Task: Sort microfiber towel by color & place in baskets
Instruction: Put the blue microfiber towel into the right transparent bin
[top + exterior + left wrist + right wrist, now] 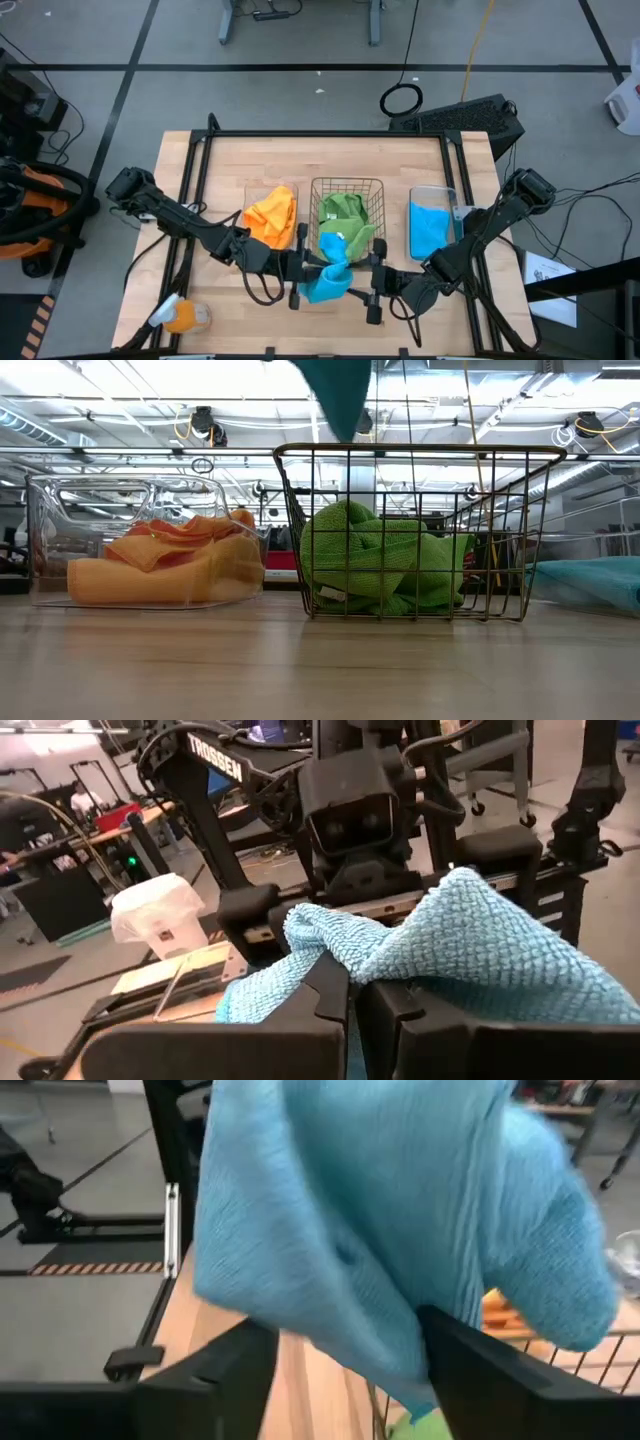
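Note:
A sky-blue microfiber towel (328,280) hangs in the air by the near rim of the dark wire basket (372,192), which holds green towels (380,565). My left gripper (300,268) is shut on it from the left. My right gripper (345,1340) faces it from the right and stands open, one finger on either side of the hanging cloth (380,1230). The left clear basket (60,510) holds orange-yellow towels (272,215). The right clear basket (450,195) holds a blue towel (430,230). My left gripper pinches a bunched fold of the blue towel (330,945) between its two fingers (320,995). The fingers lie level and come from the table's left. The cloth spills out past them and hangs slack, clear of the table, its lower end (338,395) above the wire basket's rim. Whether my right gripper touches the cloth between its fingers, I cannot tell.
A small hard orange-and-white object (180,317) lies at the table's near left corner. Black frame rails (200,180) run along the table's left, far and right edges. Bare wood (320,670) shows in front of the baskets.

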You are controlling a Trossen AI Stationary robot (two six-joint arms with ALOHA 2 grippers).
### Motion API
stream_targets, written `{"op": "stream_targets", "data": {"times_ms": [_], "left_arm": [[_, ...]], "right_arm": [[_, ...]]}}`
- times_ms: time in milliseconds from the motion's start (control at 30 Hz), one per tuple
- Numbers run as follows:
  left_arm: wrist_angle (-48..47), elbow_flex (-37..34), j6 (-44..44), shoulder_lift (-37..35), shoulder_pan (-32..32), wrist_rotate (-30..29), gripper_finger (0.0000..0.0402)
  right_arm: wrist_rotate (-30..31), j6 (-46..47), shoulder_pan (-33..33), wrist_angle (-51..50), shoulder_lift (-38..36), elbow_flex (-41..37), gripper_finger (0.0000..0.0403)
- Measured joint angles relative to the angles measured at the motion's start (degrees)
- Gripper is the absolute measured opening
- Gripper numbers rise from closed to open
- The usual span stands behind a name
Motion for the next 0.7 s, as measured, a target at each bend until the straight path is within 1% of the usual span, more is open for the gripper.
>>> {"op": "stream_targets", "data": {"times_ms": [133, 267, 400, 533, 700], "left_arm": [[-2.6, 0.0, 1.43, 0.0, 0.08, -0.04, 0.0008], [-3.84, 0.02, 1.38, -0.01, 0.08, -0.24, 0.0008], [-5.18, 0.02, 1.37, -0.07, 0.0, -0.24, 0.0008], [-6.48, 0.02, 1.77, -0.07, 0.11, -0.3, 0.0008], [-6.99, 0.02, 2.94, -0.07, 0.11, -0.88, 0.0008]], "right_arm": [[-0.11, 2.33, 1.0, -4.72, 0.0, -0.02, 0.027], [-0.11, 5.94, 2.34, -10.17, 0.0, -0.05, 0.0294], [-0.15, 10.16, 3.57, -14.39, -0.67, -0.09, 0.0302], [-0.14, 14.85, 5.0, -18.7, -3.35, -0.09, 0.0302], [1.41, 17.85, 6.77, -19.22, -7.69, -0.09, 0.0302]]}}
